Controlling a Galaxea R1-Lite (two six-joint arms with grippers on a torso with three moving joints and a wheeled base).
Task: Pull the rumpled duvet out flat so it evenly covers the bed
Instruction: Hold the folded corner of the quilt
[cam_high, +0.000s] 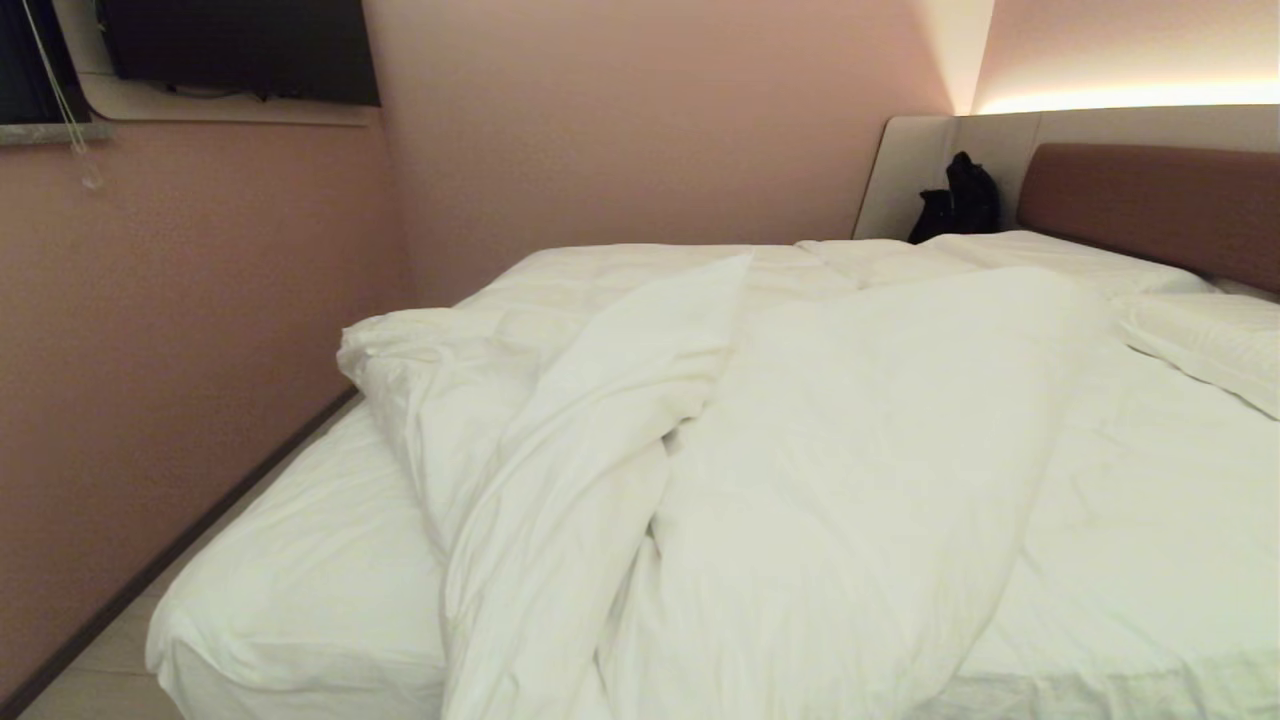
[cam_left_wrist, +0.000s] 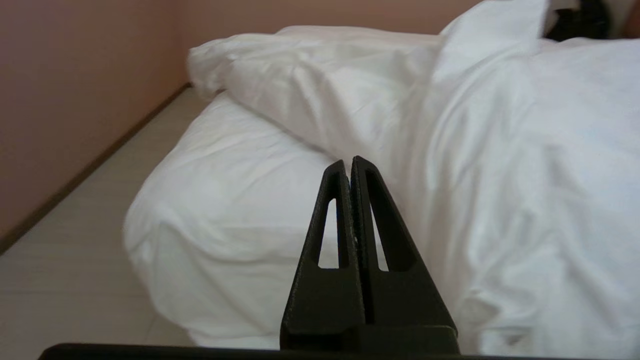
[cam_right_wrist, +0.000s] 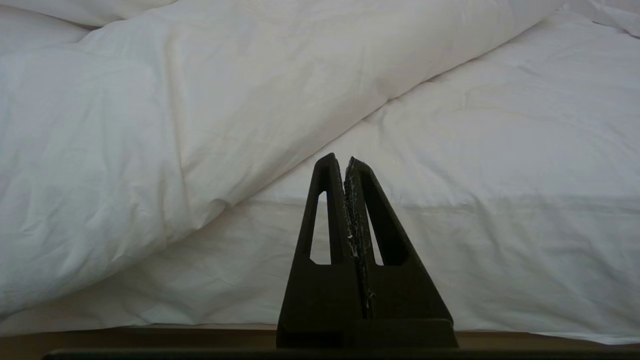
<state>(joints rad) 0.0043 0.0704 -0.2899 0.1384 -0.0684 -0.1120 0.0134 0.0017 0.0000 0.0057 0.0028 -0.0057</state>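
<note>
While the duvet (cam_high: 800, 440) lies bunched diagonally across the bed (cam_high: 300, 580), leaving its near left corner bare, both the left claw (cam_left_wrist: 348, 162) and right claw (cam_right_wrist: 340, 161) sit closed and empty. Soft, bulky, probably light, it wants gripping along a thick folded edge.

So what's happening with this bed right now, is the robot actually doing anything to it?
Not yet. The duvet lies bunched in a rumpled heap across the middle of the bed, leaving the fitted sheet bare at the near left corner. The left gripper is shut and empty, pointing at that corner. The right gripper is also shut and empty, facing the bed's edge below the duvet's fold. Neither touches the bedding.
</note>
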